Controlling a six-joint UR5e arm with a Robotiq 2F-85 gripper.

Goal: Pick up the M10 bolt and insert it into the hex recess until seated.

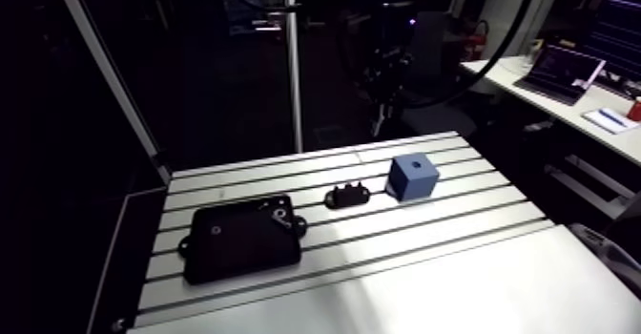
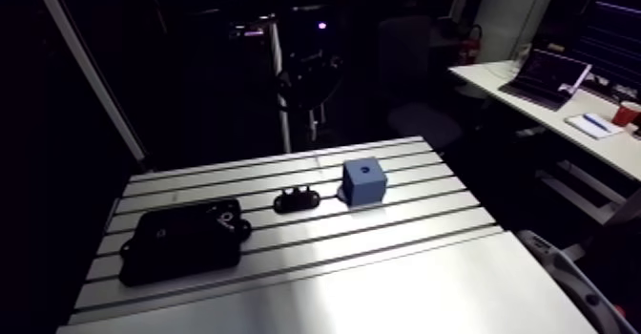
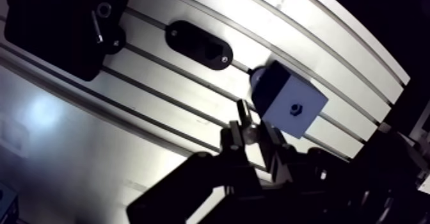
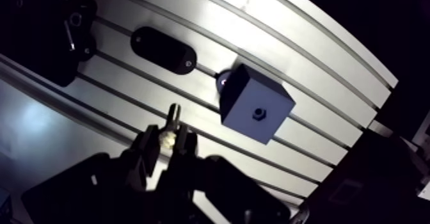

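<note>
While the wrist view looks down past the gripper (image 4: 169,136), its two fingers (image 4: 151,144) are clamped on the M10 bolt (image 4: 171,123); the pale head sits pinched between them and the shank sticks out ahead of the fingertips; the bolt is held in the air above the slotted worktop (image 3: 160,105), touching nothing else. Just ahead of the gripper and a little to one side stands the blue cube (image 3: 291,102), near the bolt but apart from it; the hex recess (image 3: 295,107) shows as a small dark hexagon in the middle of its lit face. Farther ahead lies a black oval block (image 3: 198,44), and beyond that a flat black plate (image 3: 54,31); both rest on the worktop.

From the arm view, plate, oval block and cube lie in a row across the worktop, the block and cube close but not touching; the gripper hangs dim above the far edge, well clear of all three.
</note>
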